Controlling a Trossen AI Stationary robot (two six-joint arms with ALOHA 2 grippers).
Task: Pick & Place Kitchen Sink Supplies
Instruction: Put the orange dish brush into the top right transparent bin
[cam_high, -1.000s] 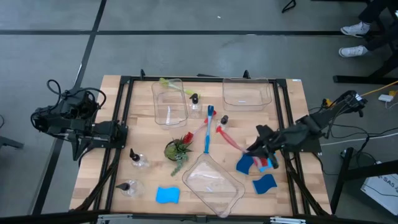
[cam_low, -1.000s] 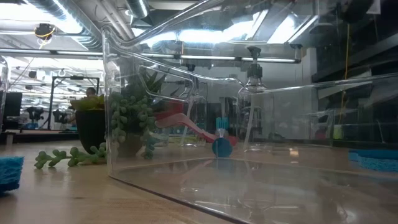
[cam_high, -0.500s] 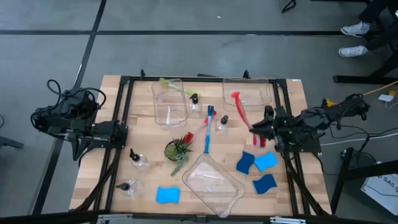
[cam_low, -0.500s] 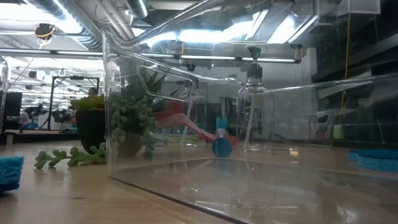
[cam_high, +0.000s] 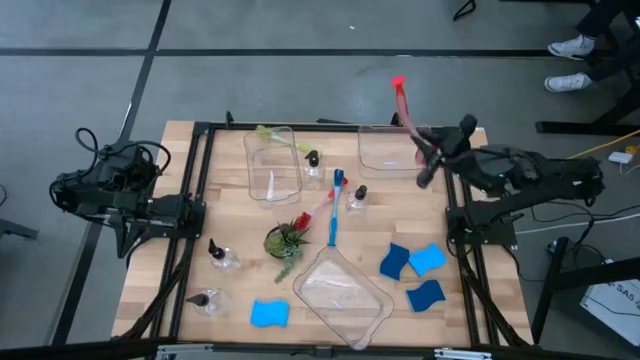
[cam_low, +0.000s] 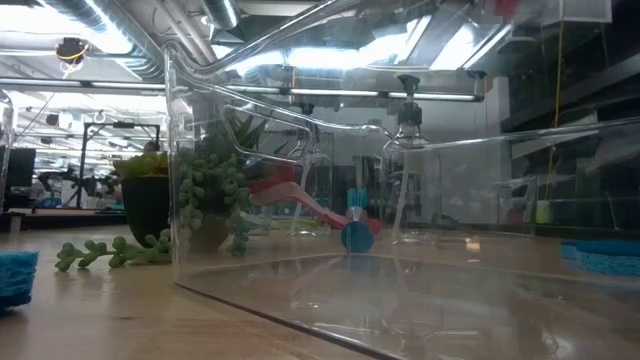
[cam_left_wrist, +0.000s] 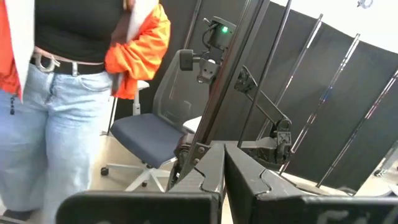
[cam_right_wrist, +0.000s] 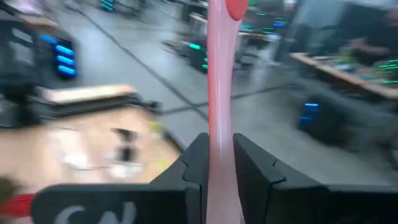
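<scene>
Above the table's (cam_high: 470, 215) far edge, the right gripper's (cam_high: 420, 150) jaws clamp the red brush (cam_high: 402, 100), head pointing away

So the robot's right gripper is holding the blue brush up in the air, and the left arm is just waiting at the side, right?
Not quite. The right gripper holds the red brush, as the high view shows. The blue brush lies on the table. The left arm does wait at the side.

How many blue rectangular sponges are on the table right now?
4. One blue rectangular sponge lies near the table's front edge, left of the angled clear bin; three cluster at front right, the first two overlapping. None looks hidden.
</scene>
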